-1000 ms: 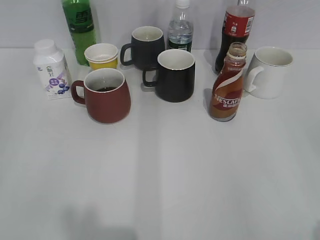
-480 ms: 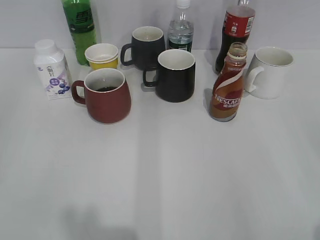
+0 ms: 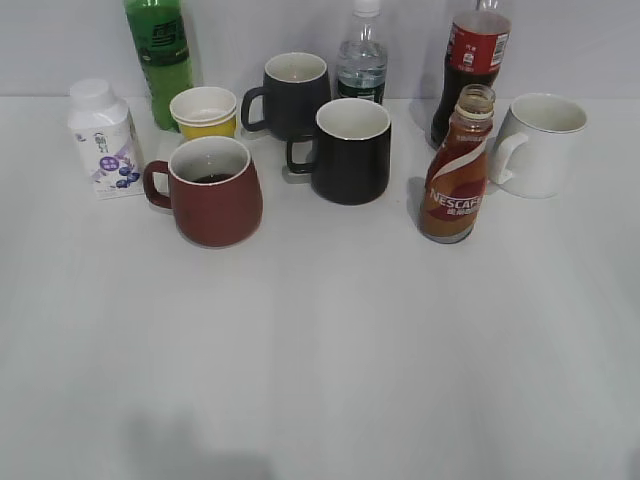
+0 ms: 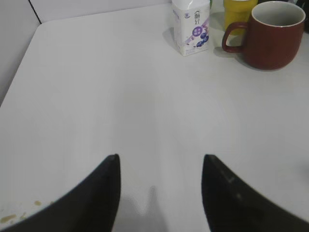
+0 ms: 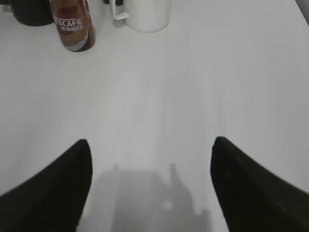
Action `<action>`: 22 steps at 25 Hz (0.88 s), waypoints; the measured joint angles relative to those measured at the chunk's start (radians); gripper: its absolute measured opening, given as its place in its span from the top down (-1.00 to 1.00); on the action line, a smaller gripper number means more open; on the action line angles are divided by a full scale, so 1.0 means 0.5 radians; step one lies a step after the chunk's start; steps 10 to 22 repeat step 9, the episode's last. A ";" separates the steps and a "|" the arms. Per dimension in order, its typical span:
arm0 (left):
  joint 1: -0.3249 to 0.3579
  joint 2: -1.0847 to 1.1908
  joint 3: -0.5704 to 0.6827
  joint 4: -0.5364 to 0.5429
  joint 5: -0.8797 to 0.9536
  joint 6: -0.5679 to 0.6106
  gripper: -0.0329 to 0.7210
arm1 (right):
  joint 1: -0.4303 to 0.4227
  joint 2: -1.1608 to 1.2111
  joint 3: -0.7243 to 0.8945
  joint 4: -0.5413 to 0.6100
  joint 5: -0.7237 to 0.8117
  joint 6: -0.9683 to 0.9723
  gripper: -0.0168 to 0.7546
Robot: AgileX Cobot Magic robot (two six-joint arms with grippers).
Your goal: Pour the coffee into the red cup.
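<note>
The coffee bottle (image 3: 455,175) stands upright at the right of the table, brown with a white swirl and no cap; it also shows in the right wrist view (image 5: 73,25). The dark red cup (image 3: 213,190) stands at the left with dark liquid inside, handle to the left; it also shows in the left wrist view (image 4: 271,35). My left gripper (image 4: 159,162) is open and empty, high over bare table, well short of the cup. My right gripper (image 5: 150,145) is open and empty, well short of the bottle. Neither gripper shows in the exterior view.
Behind stand a white yoghurt bottle (image 3: 103,138), a green bottle (image 3: 159,55), a yellow cup (image 3: 204,112), two black mugs (image 3: 350,150), a water bottle (image 3: 361,60), a cola bottle (image 3: 469,60) and a white mug (image 3: 540,143). The table's left edge (image 4: 19,72) is close.
</note>
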 joint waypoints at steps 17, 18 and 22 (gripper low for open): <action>0.000 0.000 0.000 0.000 0.000 0.000 -0.20 | 0.000 0.000 0.000 0.000 0.000 -0.002 -0.53; 0.000 0.000 0.000 0.000 0.000 0.000 -0.20 | 0.000 0.000 0.000 0.000 0.000 -0.002 -0.53; 0.000 0.000 0.000 0.000 0.000 0.000 -0.20 | 0.000 0.000 0.000 0.000 0.000 -0.002 -0.53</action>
